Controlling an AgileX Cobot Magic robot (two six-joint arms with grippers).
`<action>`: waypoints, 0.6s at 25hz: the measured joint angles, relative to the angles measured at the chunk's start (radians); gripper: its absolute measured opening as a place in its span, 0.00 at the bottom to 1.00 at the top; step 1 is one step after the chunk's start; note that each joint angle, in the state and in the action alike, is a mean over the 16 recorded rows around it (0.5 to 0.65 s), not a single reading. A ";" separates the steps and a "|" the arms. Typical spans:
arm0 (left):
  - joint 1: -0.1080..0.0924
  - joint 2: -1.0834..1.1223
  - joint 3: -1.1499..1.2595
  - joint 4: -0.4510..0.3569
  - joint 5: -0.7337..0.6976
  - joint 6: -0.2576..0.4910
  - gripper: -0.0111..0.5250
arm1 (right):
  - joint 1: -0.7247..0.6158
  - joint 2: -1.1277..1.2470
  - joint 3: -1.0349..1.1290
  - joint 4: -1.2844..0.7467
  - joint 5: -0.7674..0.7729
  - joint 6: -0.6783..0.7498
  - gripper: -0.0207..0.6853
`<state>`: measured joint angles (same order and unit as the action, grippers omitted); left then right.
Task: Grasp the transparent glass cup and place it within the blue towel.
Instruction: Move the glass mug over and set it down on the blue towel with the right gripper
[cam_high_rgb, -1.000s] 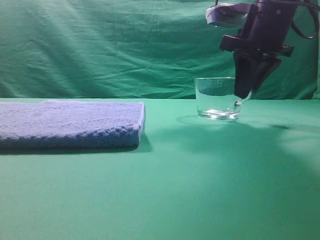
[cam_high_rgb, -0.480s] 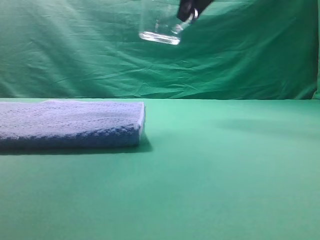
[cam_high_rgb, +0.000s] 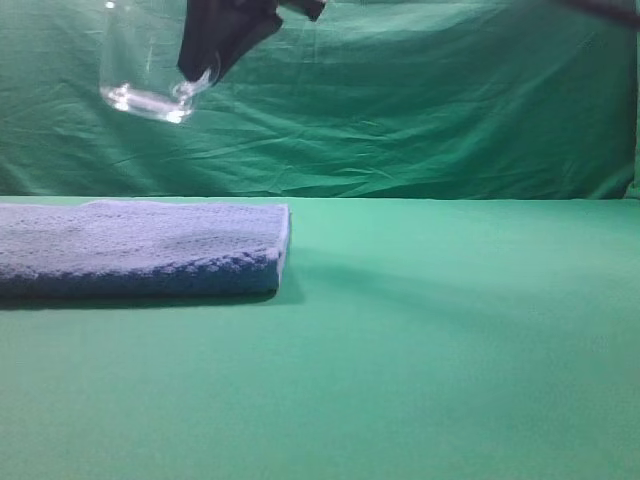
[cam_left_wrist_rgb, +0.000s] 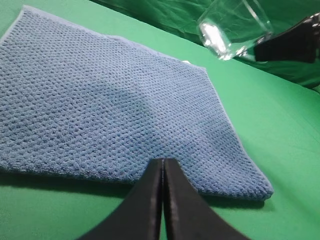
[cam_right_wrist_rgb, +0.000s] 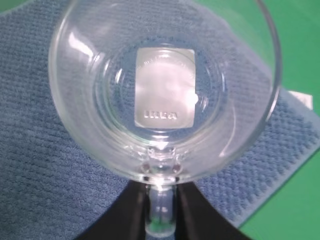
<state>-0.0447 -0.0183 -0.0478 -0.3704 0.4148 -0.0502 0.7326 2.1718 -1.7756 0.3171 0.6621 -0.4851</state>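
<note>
Now the right gripper (cam_right_wrist_rgb: 161, 210) is clenched on the cup's (cam_high_rgb: 145, 60) handle, holding the cup in the air above the towel (cam_high_rgb: 140, 245), so lowering comes next.

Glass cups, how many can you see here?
1. The transparent glass cup hangs in the air above the blue towel, held by its handle in the right claw. No other cups show.
</note>
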 joint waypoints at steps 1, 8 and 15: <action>0.000 0.000 0.000 0.000 0.000 0.000 0.02 | 0.003 0.009 0.000 0.000 -0.006 0.000 0.22; 0.000 0.000 0.000 0.000 0.000 0.000 0.02 | 0.012 0.015 -0.003 -0.001 -0.017 0.001 0.41; 0.000 0.000 0.000 0.000 0.000 0.000 0.02 | 0.012 -0.099 -0.007 -0.006 0.077 0.036 0.51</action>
<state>-0.0447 -0.0183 -0.0478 -0.3704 0.4148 -0.0502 0.7447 2.0724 -1.7823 0.3107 0.7393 -0.4493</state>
